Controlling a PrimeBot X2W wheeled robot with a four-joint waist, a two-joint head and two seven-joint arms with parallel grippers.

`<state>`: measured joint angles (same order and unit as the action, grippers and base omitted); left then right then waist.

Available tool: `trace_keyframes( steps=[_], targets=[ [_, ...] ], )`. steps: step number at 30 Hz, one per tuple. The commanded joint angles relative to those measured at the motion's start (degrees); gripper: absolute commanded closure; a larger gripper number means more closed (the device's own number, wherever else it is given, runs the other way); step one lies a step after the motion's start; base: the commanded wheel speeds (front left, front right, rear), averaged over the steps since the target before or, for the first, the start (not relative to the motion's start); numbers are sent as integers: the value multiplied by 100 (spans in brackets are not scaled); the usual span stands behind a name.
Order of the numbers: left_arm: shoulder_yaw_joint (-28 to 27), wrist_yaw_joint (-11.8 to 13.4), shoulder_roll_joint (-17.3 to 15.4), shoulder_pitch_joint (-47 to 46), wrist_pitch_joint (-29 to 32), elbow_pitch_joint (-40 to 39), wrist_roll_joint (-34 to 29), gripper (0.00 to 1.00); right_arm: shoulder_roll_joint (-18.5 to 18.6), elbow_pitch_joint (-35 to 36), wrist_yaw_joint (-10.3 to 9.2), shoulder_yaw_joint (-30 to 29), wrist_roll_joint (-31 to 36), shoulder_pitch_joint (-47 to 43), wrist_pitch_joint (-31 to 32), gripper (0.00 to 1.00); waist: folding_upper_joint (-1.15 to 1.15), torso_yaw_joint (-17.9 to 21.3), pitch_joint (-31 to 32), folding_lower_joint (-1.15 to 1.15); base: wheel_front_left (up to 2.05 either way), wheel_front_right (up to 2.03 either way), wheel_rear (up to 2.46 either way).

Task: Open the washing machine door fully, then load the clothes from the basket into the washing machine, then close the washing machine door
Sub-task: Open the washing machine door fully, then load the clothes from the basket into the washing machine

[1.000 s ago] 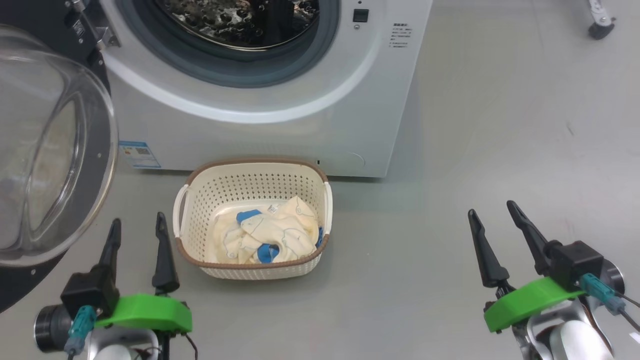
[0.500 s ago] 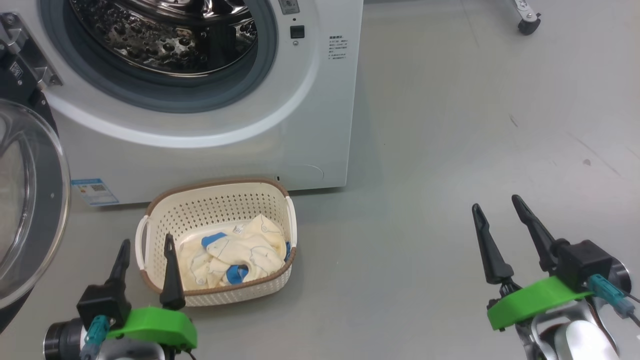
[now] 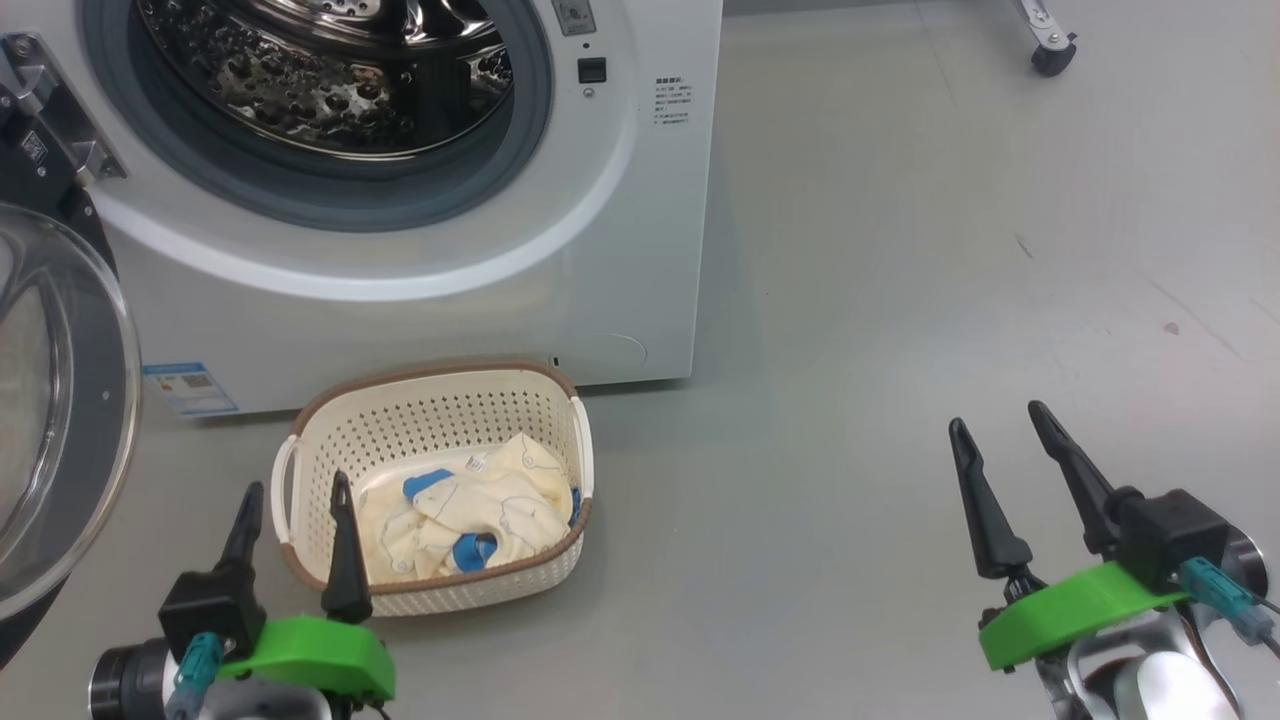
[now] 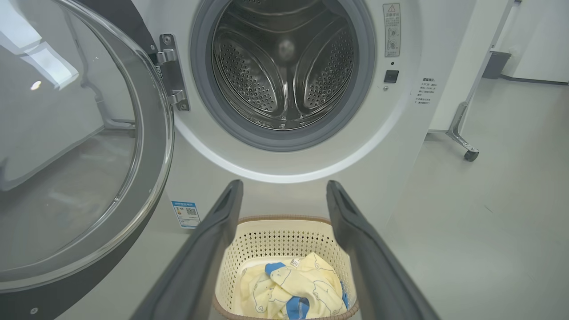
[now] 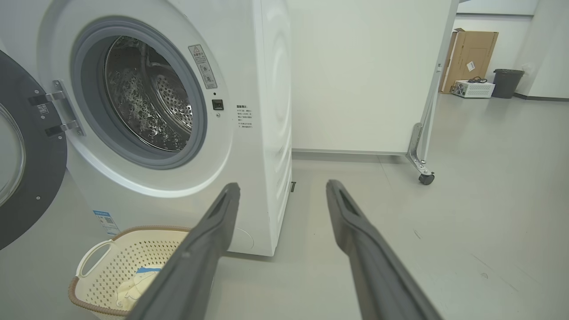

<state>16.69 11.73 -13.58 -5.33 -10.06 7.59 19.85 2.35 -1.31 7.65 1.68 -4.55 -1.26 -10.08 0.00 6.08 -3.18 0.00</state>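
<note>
Shows left gripper [image 3: 298, 482] spread wide, empty, near basket [image 3: 430, 372]; right gripper [image 3: 998, 416] equally wide, empty, well apart over floor [image 3: 850, 400]. Finds clothes [image 3: 470, 505] in basket before washing machine [image 3: 400, 300], washing machine door [image 3: 60, 400] swung open.

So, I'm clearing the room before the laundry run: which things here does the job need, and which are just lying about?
Needed: washing machine; washing machine door, swung open; basket; clothes in it.
Lying about: white partition on wheels; cardboard box; dark bin; white vented box.
</note>
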Motion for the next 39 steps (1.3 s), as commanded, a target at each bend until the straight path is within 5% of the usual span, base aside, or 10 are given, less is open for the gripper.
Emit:
trace_keyframes(
  steps=[1, 39],
  targets=[
    [-224, 51, -132, -179, -29, -142, -7, 0, 53, 221, -16, 95, 0, 131, -1, 0, 0, -4, -6, 0, 0, 0, 0],
    [-47, 150, -177, -310, -54, -225, 11, 0, 53, 137, -16, 97, -49, 203, -63, 0, 0, -20, -149, 0, 95, -95, 0]
  ],
)
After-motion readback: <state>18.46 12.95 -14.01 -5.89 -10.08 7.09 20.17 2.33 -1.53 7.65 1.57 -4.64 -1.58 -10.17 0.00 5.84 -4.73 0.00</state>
